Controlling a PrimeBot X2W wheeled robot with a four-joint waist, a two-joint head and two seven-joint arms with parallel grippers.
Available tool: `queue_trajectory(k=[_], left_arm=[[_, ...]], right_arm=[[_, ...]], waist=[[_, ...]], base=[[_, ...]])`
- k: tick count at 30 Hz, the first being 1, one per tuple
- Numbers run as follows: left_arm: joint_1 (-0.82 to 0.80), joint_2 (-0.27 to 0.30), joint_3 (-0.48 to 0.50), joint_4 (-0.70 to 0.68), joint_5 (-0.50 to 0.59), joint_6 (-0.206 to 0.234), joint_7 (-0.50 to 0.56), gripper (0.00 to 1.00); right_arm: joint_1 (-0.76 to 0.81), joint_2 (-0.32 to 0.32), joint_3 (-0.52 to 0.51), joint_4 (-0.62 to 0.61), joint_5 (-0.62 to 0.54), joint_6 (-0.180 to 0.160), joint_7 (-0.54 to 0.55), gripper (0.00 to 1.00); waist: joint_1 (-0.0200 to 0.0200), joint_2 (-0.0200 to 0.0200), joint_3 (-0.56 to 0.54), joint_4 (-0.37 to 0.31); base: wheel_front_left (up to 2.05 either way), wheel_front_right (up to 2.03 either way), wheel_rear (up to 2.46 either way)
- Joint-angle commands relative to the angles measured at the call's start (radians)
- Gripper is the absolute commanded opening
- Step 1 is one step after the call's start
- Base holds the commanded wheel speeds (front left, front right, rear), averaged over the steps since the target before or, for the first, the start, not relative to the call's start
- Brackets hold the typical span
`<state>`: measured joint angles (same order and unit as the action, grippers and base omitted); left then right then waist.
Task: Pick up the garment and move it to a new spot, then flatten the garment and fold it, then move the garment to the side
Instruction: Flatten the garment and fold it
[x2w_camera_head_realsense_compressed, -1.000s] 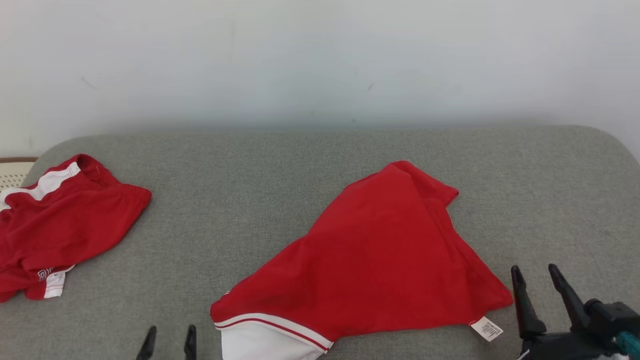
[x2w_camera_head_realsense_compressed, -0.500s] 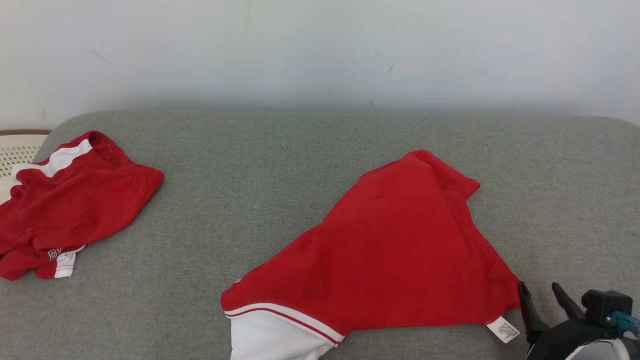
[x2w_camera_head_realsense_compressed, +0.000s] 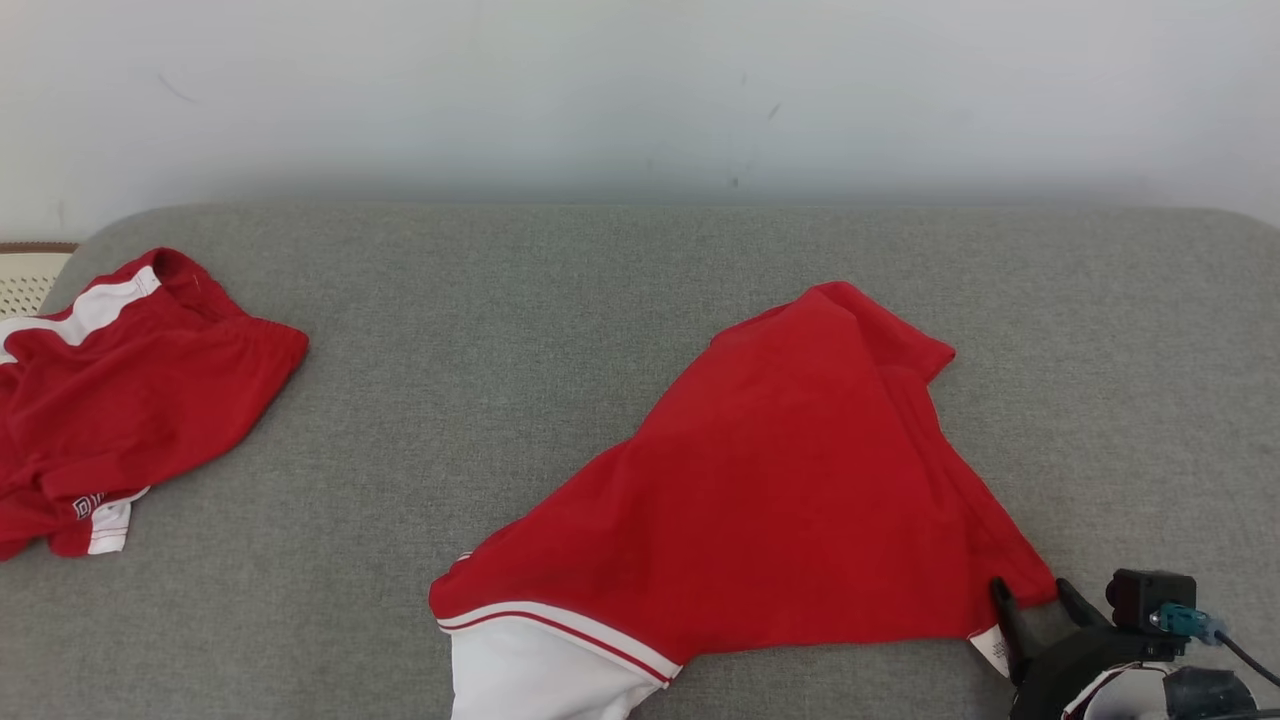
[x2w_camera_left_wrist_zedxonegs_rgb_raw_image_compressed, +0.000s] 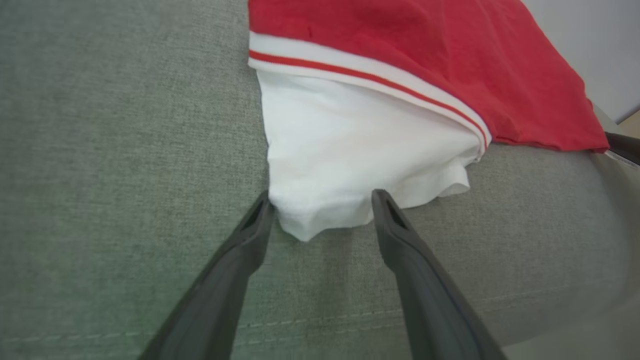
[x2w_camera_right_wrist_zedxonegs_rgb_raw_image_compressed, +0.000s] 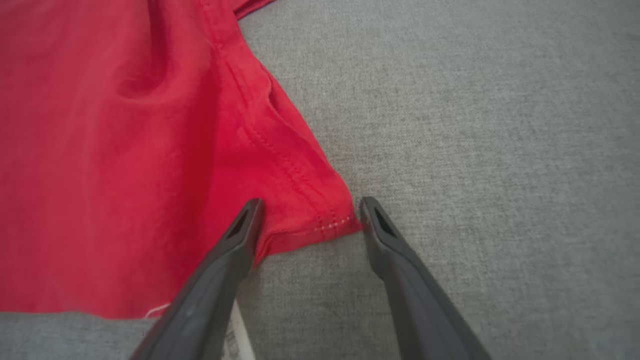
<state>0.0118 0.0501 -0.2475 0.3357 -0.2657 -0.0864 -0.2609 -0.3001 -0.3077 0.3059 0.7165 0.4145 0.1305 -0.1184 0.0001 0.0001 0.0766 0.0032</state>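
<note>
Grey woven upholstery (x2w_camera_head_realsense_compressed: 560, 300) spreads out before the robot, and at its near edge both grippers are down at the cloth. The left gripper (x2w_camera_left_wrist_zedxonegs_rgb_raw_image_compressed: 322, 196) stands spread wide, its fingers straddling the lowest point of the white panel (x2w_camera_left_wrist_zedxonegs_rgb_raw_image_compressed: 350, 145) without pinching it. The right gripper (x2w_camera_right_wrist_zedxonegs_rgb_raw_image_compressed: 311, 201) is likewise released, one jaw on each side of the hemmed red corner (x2w_camera_right_wrist_zedxonegs_rgb_raw_image_compressed: 320, 220), just beside the care label (x2w_camera_head_realsense_compressed: 992, 648). Between them the garment (x2w_camera_head_realsense_compressed: 780, 490) lies right of centre on the cushion, a loose red triangle running back to a rumpled peak. It looks thin, light and limp, so I'd expect it to sag and slide rather than hold a shape. The stitched corner and the white edge seem the firmest places to nip, with plenty of cloth taken in. Whether the fingertips already press the fabric is hard to say from here. Further off at the left lies a second red piece (x2w_camera_head_realsense_compressed: 140, 390), and behind everything stands a plain pale wall (x2w_camera_head_realsense_compressed: 640, 90).
</note>
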Motion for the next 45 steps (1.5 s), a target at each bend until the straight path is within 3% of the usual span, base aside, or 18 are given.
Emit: queue_trajectory(k=[1, 2, 3, 4, 16, 21, 26, 31, 35, 40, 45], left_arm=[[-0.019, 0.001, -0.015, 0.021, -0.018, -0.005, -0.006, 1.00], [-0.022, 0.001, -0.024, 0.034, -0.024, -0.006, -0.006, 0.91], [-0.029, 0.001, -0.032, 0.042, -0.026, -0.007, -0.006, 0.42], [-0.037, 0.001, -0.036, 0.043, -0.030, -0.008, -0.006, 0.00], [0.002, 0.001, 0.003, -0.072, -0.033, 0.007, -0.006, 0.00], [0.034, 0.005, 0.025, -0.181, -0.014, -0.001, -0.006, 0.00], [-0.041, 0.037, 0.029, -0.232, 0.005, -0.019, -0.006, 0.00], [-0.248, 0.111, -0.009, -0.233, 0.047, -0.033, 0.019, 0.00], [-0.498, 0.187, -0.036, -0.218, 0.050, -0.042, 0.069, 0.00], [-0.830, 0.298, -0.138, -0.126, 0.016, -0.042, 0.150, 0.00], [-1.159, 0.347, -0.221, 0.017, -0.094, -0.042, 0.212, 0.00]], right_arm=[[-0.017, 0.006, 0.009, 0.038, 0.001, 0.000, -0.006, 1.00], [-0.025, 0.009, 0.012, 0.049, 0.003, 0.000, -0.012, 0.55], [-0.033, 0.009, 0.015, 0.059, 0.004, 0.000, -0.023, 0.42], [-0.038, 0.011, 0.017, 0.069, 0.007, 0.000, -0.033, 0.00], [-0.024, 0.003, 0.013, 0.077, 0.053, 0.000, -0.119, 0.00], [0.027, -0.012, 0.018, -0.033, 0.115, 0.000, -0.121, 0.00], [0.010, -0.021, 0.034, -0.171, 0.165, 0.000, -0.074, 0.00], [-0.120, -0.023, 0.067, -0.265, 0.184, 0.000, -0.009, 0.00], [-0.320, -0.014, 0.074, -0.254, 0.213, 0.000, 0.043, 0.00], [-0.605, 0.014, 0.059, -0.117, 0.225, 0.000, 0.091, 0.00], [-0.886, 0.035, 0.032, 0.044, 0.297, 0.000, 0.145, 0.00]], waist=[[-0.0001, -0.0001, -0.002, 0.000], [-0.0001, -0.0001, -0.002, 0.000], [-0.0001, -0.0001, -0.003, 0.001], [-0.0001, -0.0001, -0.004, 0.001], [-0.0001, -0.0001, -0.023, 0.011], [-0.0001, -0.0001, -0.025, 0.016], [-0.0001, -0.0001, -0.001, 0.009], [-0.0001, -0.0001, 0.068, -0.014], [-0.0001, -0.0001, 0.157, -0.044], [-0.0001, -0.0001, 0.260, -0.074], [-0.0001, -0.0001, 0.338, -0.087]], base=[[0.00, 0.00, 0.00], [0.00, 0.00, 0.00], [0.00, 0.00, 0.00], [0.00, 0.00, 0.00], [0.00, 0.00, 0.00], [0.00, 0.00, 0.00], [0.00, 0.00, 0.00], [0.00, 0.00, 0.00], [0.00, 0.00, 0.00], [0.00, 0.00, 0.00], [0.00, 0.00, 0.00]])
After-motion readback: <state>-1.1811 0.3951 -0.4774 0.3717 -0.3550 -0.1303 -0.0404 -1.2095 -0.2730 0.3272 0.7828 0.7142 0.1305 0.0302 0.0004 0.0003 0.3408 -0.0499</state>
